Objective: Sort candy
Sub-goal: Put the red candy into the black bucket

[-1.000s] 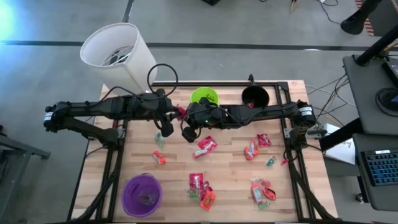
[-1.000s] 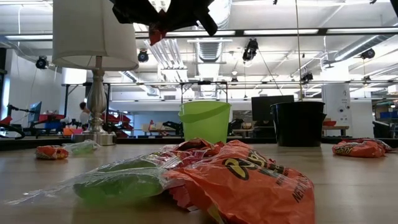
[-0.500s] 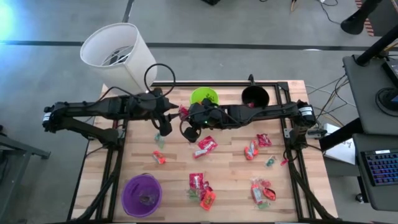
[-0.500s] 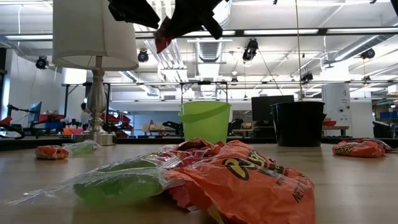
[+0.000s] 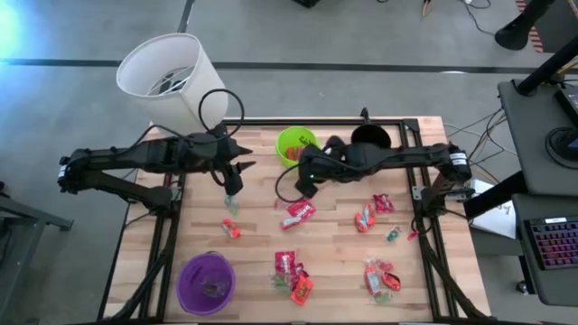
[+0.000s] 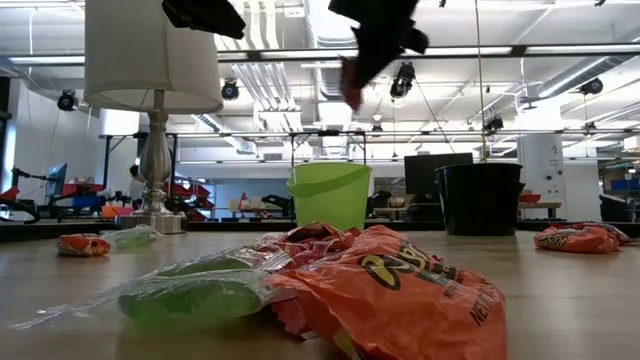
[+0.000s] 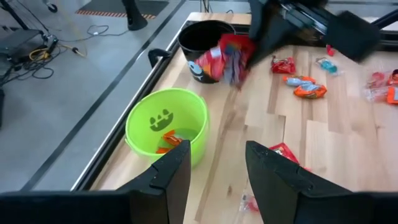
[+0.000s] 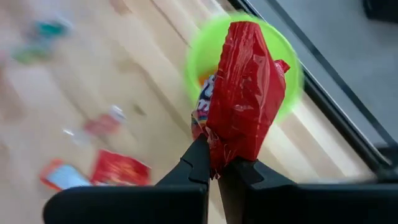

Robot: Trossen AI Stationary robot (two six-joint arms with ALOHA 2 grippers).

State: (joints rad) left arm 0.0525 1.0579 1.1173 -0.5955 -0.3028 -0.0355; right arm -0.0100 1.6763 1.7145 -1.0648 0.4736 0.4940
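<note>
Risk of early drop: red packet [image 8: 241, 93] pinched only at its lower end between the fingertips, most of it standing free beyond them; could slip or swing out during transport and land on the table [image 5: 334, 244] instead of inside a cup.
Risk of wrong cup: green cup [image 5: 296, 143] just beyond the right fingertips, black cup [image 5: 369, 140] a little farther to the side; a release too soon or too late likely to miss the proper one.
Risk of contact: both arms near the middle of the table; a crossing path may bring them together.
Right gripper [image 8: 214, 167]: fingers closed tight on the red packet, raised above the table, close to the green cup.
Left gripper [image 7: 214, 163]: fingers parted moderately, nothing between them, touching nothing; green cup ahead of the fingertips, orange candy visible inside.
Held candy in low view: red packet [image 6: 351, 92] hanging under the right gripper, high over the table.
Remaining candy: loose candy [image 5: 298, 211] on the table below and behind the right fingers, more pieces scattered farther out, all well apart from both grippers.
Purple cup [image 5: 206, 282]: far from both pairs of fingers, at the near table edge.
</note>
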